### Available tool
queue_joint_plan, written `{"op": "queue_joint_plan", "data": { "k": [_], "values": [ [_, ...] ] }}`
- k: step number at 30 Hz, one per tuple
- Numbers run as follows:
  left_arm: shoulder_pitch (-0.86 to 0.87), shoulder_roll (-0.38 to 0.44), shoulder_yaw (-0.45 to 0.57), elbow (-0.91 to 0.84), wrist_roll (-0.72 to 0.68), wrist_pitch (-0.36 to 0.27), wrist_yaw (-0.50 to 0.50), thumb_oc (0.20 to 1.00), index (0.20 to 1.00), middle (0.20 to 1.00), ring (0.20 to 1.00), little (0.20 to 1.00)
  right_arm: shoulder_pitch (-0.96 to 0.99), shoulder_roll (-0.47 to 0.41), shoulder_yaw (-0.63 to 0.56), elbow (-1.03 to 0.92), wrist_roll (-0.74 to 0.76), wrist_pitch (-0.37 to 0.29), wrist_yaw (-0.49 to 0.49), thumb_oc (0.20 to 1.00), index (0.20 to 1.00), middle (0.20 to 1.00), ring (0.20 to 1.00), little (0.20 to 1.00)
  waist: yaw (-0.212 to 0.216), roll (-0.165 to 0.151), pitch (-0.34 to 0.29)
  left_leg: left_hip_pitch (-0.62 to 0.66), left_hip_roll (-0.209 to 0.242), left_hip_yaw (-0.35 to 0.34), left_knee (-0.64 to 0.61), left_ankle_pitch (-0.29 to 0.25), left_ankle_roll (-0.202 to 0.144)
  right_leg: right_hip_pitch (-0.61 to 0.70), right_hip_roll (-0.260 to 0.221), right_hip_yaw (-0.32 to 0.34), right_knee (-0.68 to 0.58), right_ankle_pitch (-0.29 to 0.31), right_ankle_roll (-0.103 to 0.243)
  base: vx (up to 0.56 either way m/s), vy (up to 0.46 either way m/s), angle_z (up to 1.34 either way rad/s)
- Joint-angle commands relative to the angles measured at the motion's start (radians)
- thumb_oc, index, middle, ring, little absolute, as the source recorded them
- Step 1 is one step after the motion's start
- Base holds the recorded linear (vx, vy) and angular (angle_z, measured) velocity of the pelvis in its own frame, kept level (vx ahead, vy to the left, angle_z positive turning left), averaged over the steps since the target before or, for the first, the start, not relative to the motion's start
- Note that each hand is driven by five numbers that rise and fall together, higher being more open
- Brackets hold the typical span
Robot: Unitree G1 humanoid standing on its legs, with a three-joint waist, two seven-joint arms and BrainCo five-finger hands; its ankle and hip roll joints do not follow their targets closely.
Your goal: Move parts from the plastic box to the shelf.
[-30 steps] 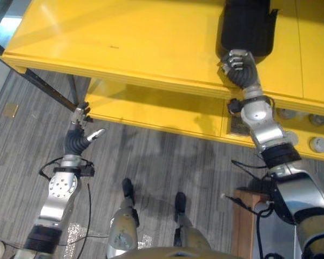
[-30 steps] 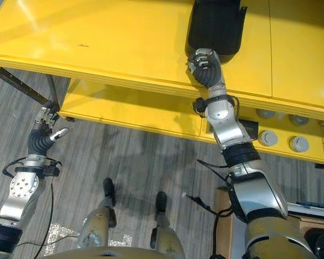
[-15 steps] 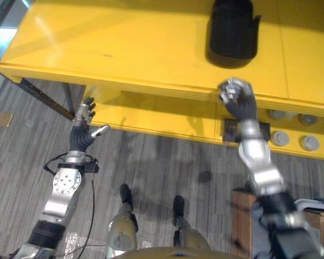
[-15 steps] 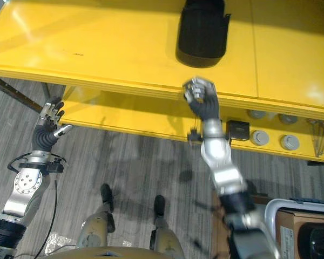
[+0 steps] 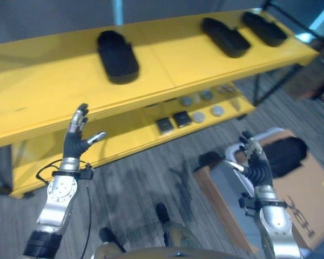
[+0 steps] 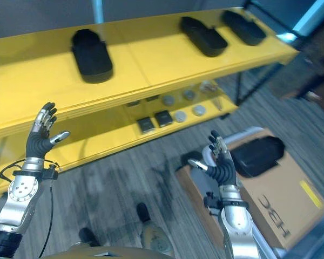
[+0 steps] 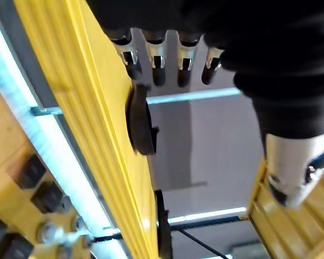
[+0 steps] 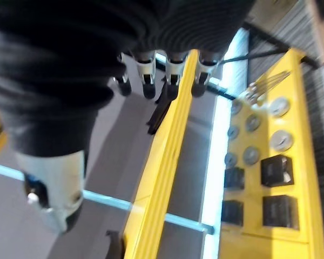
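Observation:
Three black oblong parts lie on the yellow shelf's top board (image 5: 54, 81): one at the left (image 5: 117, 55) and two further right (image 5: 225, 36) (image 5: 264, 28). Another black part (image 5: 285, 156) rests in the plastic box (image 5: 257, 135) at the lower right. My right hand (image 5: 254, 164) is raised just left of that part, open and holding nothing; its straight fingers (image 8: 146, 78) point toward the shelf. My left hand (image 5: 77, 139) is held up open in front of the shelf's front edge, empty too, fingers (image 7: 158, 62) straight.
The lower shelf board (image 5: 124, 145) carries small black blocks (image 5: 173, 122) and grey discs (image 5: 205, 105). A brown cardboard box (image 5: 297, 210) sits against the plastic box. Grey carpet (image 5: 135, 189) lies between the shelf and the boxes.
The whole view has swung toward the right end of the shelf. My right hand left the black part on the top board and moved over, open, to the plastic box. The left hand stays open.

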State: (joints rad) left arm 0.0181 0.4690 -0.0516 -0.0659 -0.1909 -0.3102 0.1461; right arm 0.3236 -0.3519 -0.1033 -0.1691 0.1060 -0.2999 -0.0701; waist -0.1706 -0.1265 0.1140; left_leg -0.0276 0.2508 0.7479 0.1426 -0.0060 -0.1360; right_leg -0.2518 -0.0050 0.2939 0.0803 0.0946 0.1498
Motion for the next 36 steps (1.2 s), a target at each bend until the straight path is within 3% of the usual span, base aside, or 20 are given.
{"op": "queue_joint_plan", "data": {
  "k": [1, 2, 4, 6, 9, 10, 11, 12, 13, 14, 15, 16, 18, 19, 20, 21, 23, 25, 27, 36],
  "values": [
    [-0.081, 0.036, -0.025, -0.033, 0.031, -0.041, -0.011, 1.000, 1.000, 1.000, 1.000, 1.000, -0.049, -0.064, -0.086, -0.039, -0.062, -0.036, -0.022, 1.000, 1.000, 1.000, 1.000, 1.000, 0.042, 0.052, 0.036, 0.137, 0.010, 0.000, 0.133, -0.315, 0.047, -0.070, 0.032, -0.044, 0.113, -0.071, 0.112, 0.00, -0.079, -1.43],
    [-0.086, 0.038, -0.021, -0.040, 0.021, -0.041, -0.010, 1.000, 1.000, 1.000, 1.000, 1.000, -0.043, -0.070, -0.077, -0.048, -0.091, -0.033, -0.026, 1.000, 1.000, 1.000, 1.000, 1.000, 0.031, 0.043, 0.048, 0.170, -0.010, 0.053, 0.167, -0.333, 0.068, -0.081, 0.020, -0.117, 0.135, -0.092, 0.112, 0.01, -0.095, -1.18],
    [-0.079, 0.025, -0.011, -0.043, 0.010, -0.041, -0.003, 1.000, 1.000, 1.000, 1.000, 1.000, -0.051, -0.065, -0.069, -0.041, -0.095, -0.033, -0.029, 1.000, 1.000, 1.000, 1.000, 1.000, 0.028, 0.036, 0.036, 0.206, -0.021, 0.103, 0.176, -0.343, 0.076, -0.081, 0.008, -0.175, 0.133, -0.103, 0.112, 0.06, -0.210, -1.09],
    [-0.056, 0.006, -0.004, -0.039, -0.001, -0.039, -0.012, 1.000, 1.000, 1.000, 1.000, 1.000, -0.040, -0.046, -0.060, -0.025, -0.087, -0.038, -0.029, 1.000, 1.000, 1.000, 1.000, 1.000, 0.024, 0.034, 0.009, 0.252, -0.013, 0.162, 0.168, -0.342, 0.067, -0.066, 0.027, -0.184, 0.130, -0.111, 0.112, 0.17, -0.265, -1.63],
    [-0.046, -0.026, -0.007, -0.019, -0.009, -0.038, -0.027, 1.000, 1.000, 1.000, 1.000, 1.000, 0.002, -0.029, -0.068, -0.008, -0.078, -0.045, -0.023, 1.000, 1.000, 1.000, 1.000, 1.000, 0.000, 0.062, -0.041, 0.314, 0.018, 0.180, 0.165, -0.343, 0.055, -0.045, 0.065, -0.173, 0.155, -0.150, 0.112, 0.22, -0.195, -0.39],
    [-0.048, -0.046, -0.010, -0.006, -0.020, -0.033, -0.034, 1.000, 1.000, 1.000, 1.000, 1.000, 0.026, -0.043, -0.076, -0.007, -0.071, -0.045, -0.015, 1.000, 1.000, 1.000, 1.000, 1.000, -0.008, 0.097, -0.045, 0.331, 0.047, 0.168, 0.223, -0.306, 0.047, -0.033, 0.088, -0.176, 0.197, -0.191, 0.112, 0.25, -0.191, -0.34],
    [-0.048, -0.051, -0.010, -0.004, -0.020, -0.034, -0.035, 1.000, 1.000, 1.000, 1.000, 1.000, 0.029, -0.047, -0.078, -0.008, -0.069, -0.045, -0.014, 1.000, 1.000, 1.000, 1.000, 1.000, -0.006, 0.105, -0.043, 0.333, 0.059, 0.169, 0.234, -0.305, 0.037, -0.031, 0.096, -0.178, 0.202, -0.197, 0.112, 0.37, -0.275, -0.25],
    [-0.049, -0.060, -0.010, 0.016, -0.027, -0.027, -0.036, 1.000, 1.000, 1.000, 1.000, 1.000, 0.034, -0.072, -0.077, -0.005, -0.075, -0.039, -0.007, 1.000, 1.000, 1.000, 1.000, 1.000, 0.011, 0.130, -0.049, 0.324, 0.100, 0.137, 0.358, -0.182, 0.008, 0.007, 0.123, -0.166, 0.214, -0.241, 0.085, 0.24, -0.224, -0.14],
    [-0.050, -0.064, -0.011, 0.018, -0.027, -0.028, -0.036, 1.000, 1.000, 1.000, 1.000, 1.000, 0.033, -0.076, -0.079, -0.004, -0.074, -0.039, -0.007, 1.000, 1.000, 1.000, 1.000, 1.000, 0.014, 0.139, -0.045, 0.325, 0.124, 0.133, 0.379, -0.175, -0.011, 0.012, 0.138, -0.168, 0.216, -0.245, 0.074, 0.38, -0.389, -0.20],
    [-0.044, -0.065, 0.005, 0.022, -0.028, -0.023, -0.023, 1.000, 1.000, 1.000, 1.000, 1.000, 0.022, -0.106, -0.076, -0.003, -0.075, -0.031, -0.003, 1.000, 1.000, 1.000, 1.000, 1.000, 0.056, 0.147, -0.032, 0.278, 0.148, 0.036, 0.522, -0.048, -0.031, 0.053, 0.169, -0.141, 0.231, -0.275, 0.026, 0.18, -0.260, -0.29],
    [-0.045, -0.067, 0.005, 0.020, -0.029, -0.022, -0.023, 1.000, 1.000, 1.000, 1.000, 1.000, 0.020, -0.108, -0.078, -0.002, -0.074, -0.030, -0.003, 1.000, 1.000, 1.000, 1.000, 1.000, 0.054, 0.149, -0.029, 0.272, 0.158, 0.026, 0.535, -0.042, -0.041, 0.053, 0.175, -0.144, 0.233, -0.276, 0.019, 0.18, -0.313, -0.85],
    [-0.042, -0.068, 0.019, 0.022, -0.032, -0.022, -0.009, 1.000, 1.000, 1.000, 1.000, 1.000, -0.002, -0.138, -0.078, 0.008, -0.073, -0.017, -0.006, 1.000, 1.000, 1.000, 1.000, 1.000, 0.089, 0.146, -0.018, 0.190, 0.149, -0.094, 0.612, 0.004, -0.042, 0.093, 0.174, -0.118, 0.219, -0.290, -0.007, 0.04, -0.153, -1.01],
    [-0.029, -0.079, 0.038, 0.025, -0.051, -0.019, -0.003, 1.000, 1.000, 1.000, 1.000, 1.000, -0.051, -0.185, -0.056, 0.021, -0.096, 0.009, -0.015, 1.000, 1.000, 1.000, 1.000, 1.000, 0.135, 0.120, -0.004, 0.046, 0.030, -0.254, 0.593, -0.090, 0.022, 0.123, 0.142, -0.061, 0.204, -0.268, -0.006, -0.03, -0.073, -0.60],
    [-0.030, -0.079, 0.039, 0.026, -0.051, -0.019, -0.004, 1.000, 1.000, 1.000, 1.000, 1.000, -0.053, -0.185, -0.055, 0.023, -0.096, 0.009, -0.016, 1.000, 1.000, 1.000, 1.000, 1.000, 0.131, 0.116, -0.007, 0.044, 0.022, -0.254, 0.587, -0.087, 0.026, 0.120, 0.135, -0.063, 0.203, -0.270, -0.003, -0.04, 0.062, -0.06],
    [-0.027, -0.090, 0.044, 0.023, -0.062, -0.025, -0.005, 1.000, 1.000, 1.000, 1.000, 1.000, -0.074, -0.198, -0.049, 0.024, -0.111, 0.013, -0.021, 1.000, 1.000, 1.000, 1.000, 1.000, 0.144, 0.121, -0.004, 0.018, -0.028, -0.319, 0.534, -0.108, 0.032, 0.135, 0.128, -0.034, 0.198, -0.270, 0.008, 0.07, 0.122, -0.45],
    [-0.022, -0.100, 0.048, 0.027, -0.063, -0.035, 0.002, 1.000, 1.000, 1.000, 1.000, 1.000, -0.103, -0.212, -0.036, 0.033, -0.124, 0.016, -0.024, 1.000, 1.000, 1.000, 1.000, 1.000, 0.149, 0.123, -0.003, 0.014, -0.048, -0.351, 0.458, -0.130, 0.038, 0.148, 0.115, -0.008, 0.185, -0.274, 0.019, 0.08, 0.176, -0.56],
    [-0.047, -0.102, 0.032, 0.040, -0.061, -0.044, 0.019, 1.000, 1.000, 1.000, 1.000, 1.000, -0.179, -0.249, -0.026, 0.064, -0.149, 0.026, -0.071, 1.000, 1.000, 1.000, 1.000, 1.000, 0.177, 0.112, 0.029, -0.065, -0.032, -0.393, 0.277, -0.158, 0.034, 0.154, 0.064, 0.010, 0.172, -0.290, 0.042, -0.02, 0.180, -0.36],
    [-0.052, -0.106, 0.024, 0.040, -0.067, -0.045, 0.018, 1.000, 1.000, 1.000, 1.000, 1.000, -0.194, -0.245, -0.020, 0.080, -0.155, 0.030, -0.086, 1.000, 1.000, 1.000, 1.000, 1.000, 0.177, 0.116, 0.030, -0.047, -0.048, -0.395, 0.188, -0.164, 0.034, 0.150, 0.057, 0.005, 0.174, -0.299, 0.052, 0.00, 0.102, -0.14],
    [-0.061, -0.111, 0.004, 0.037, -0.070, -0.043, -0.006, 1.000, 1.000, 1.000, 1.000, 1.000, -0.195, -0.227, -0.039, 0.107, -0.192, 0.041, -0.123, 1.000, 1.000, 1.000, 1.000, 1.000, 0.160, 0.142, 0.034, 0.007, -0.056, -0.342, 0.101, -0.165, 0.022, 0.132, 0.056, 0.002, 0.166, -0.295, 0.080, 0.07, 0.122, -0.42],
    [-0.061, -0.076, -0.021, 0.014, -0.097, -0.034, -0.040, 1.000, 1.000, 1.000, 1.000, 1.000, -0.281, -0.190, -0.054, 0.226, -0.204, 0.074, -0.230, 1.000, 1.000, 1.000, 1.000, 1.000, 0.181, 0.141, 0.042, -0.031, -0.084, -0.275, 0.045, -0.168, 0.029, 0.032, 0.034, 0.005, 0.112, -0.232, 0.109, -0.01, 0.054, -0.02]
  ]
}}
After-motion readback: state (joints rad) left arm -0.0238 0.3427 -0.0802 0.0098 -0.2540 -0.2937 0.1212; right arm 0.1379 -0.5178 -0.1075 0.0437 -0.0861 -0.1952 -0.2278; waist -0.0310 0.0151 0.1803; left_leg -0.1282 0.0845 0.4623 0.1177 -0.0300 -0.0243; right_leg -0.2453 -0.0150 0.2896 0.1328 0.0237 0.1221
